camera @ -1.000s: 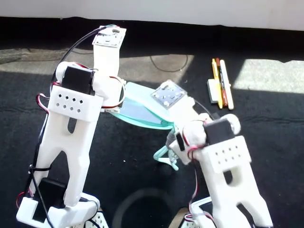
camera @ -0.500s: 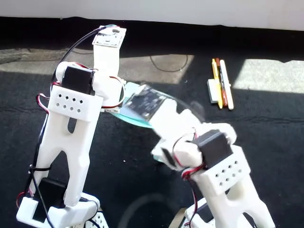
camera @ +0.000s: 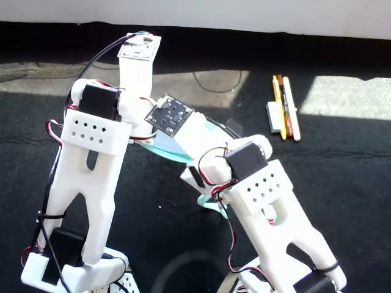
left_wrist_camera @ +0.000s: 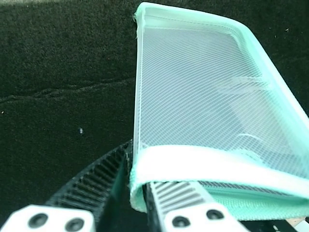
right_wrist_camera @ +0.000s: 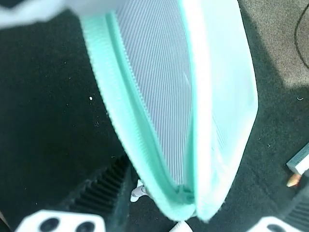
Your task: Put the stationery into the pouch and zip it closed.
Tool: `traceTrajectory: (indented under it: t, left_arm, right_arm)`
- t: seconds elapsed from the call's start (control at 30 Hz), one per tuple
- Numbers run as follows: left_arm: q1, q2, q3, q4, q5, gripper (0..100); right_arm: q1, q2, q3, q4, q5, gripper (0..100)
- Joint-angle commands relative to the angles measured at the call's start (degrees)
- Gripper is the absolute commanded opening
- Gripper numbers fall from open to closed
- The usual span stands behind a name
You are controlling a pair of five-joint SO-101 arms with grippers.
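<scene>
A mint-green mesh pouch (left_wrist_camera: 193, 96) is held off the black mat by one short end, with my left gripper (left_wrist_camera: 137, 198) shut on that edge. In the high view the pouch (camera: 173, 146) shows between the two arms, partly hidden under the right wrist. My right gripper (right_wrist_camera: 193, 208) is open and straddles the pouch's (right_wrist_camera: 159, 87) zip end, one finger (right_wrist_camera: 104, 193) on each side and the zipper track running between them. The stationery (camera: 284, 114), several pens and a small eraser, lies in a row on the mat at the back right, apart from both grippers.
A thin cable (camera: 217, 82) loops on the sunlit strip at the back. A small teal piece (camera: 211, 204) lies on the mat under the right arm. A pencil tip (right_wrist_camera: 292, 181) and the eraser's corner (right_wrist_camera: 300, 162) lie beyond the pouch in the right wrist view.
The right arm has swung left and forward over the pouch, toward the left arm's wrist. The left arm, the pouch and the stationery have stayed put.
</scene>
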Motion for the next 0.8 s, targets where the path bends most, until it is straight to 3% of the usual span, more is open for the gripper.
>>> traceTrajectory:
  t: [0.0, 0.03, 0.07, 0.1, 0.17, 0.43, 0.63, 0.77]
  left_arm:
    - [-0.3, -0.2, -2.2, 0.2, -0.4, 1]
    - [-0.3, -0.2, -2.2, 0.2, -0.4, 1]
    - [-0.3, -0.2, -2.2, 0.2, -0.4, 1]
    - [-0.3, -0.4, -2.3, 0.2, -0.4, 1]
    - [-0.3, -0.7, -2.4, 0.2, -0.4, 1]
    - [-0.4, -4.3, -12.0, 0.3, -0.4, 2]
    - [-0.8, -14.5, -16.8, 0.2, -0.5, 19]
    - [-4.0, -20.4, -16.7, 0.2, -0.5, 20]
  right_arm:
    - [1.6, 0.4, -0.6, -2.5, 0.9, 13.2]
    - [2.5, 0.0, -0.6, -4.1, 0.7, 1.7]
    - [3.8, -0.5, -0.8, -5.5, 0.6, 0.2]
    - [5.2, -0.7, -1.5, -6.3, 0.6, 4.4]
    - [7.3, -0.9, -3.7, -7.2, 0.6, 0.2]
    - [9.7, 1.3, -14.9, -6.2, 1.1, 0.5]
    - [9.4, 5.3, -23.9, 4.7, 5.7, 0.5]
    - [9.4, 7.8, -31.1, 12.2, 9.4, 0.5]
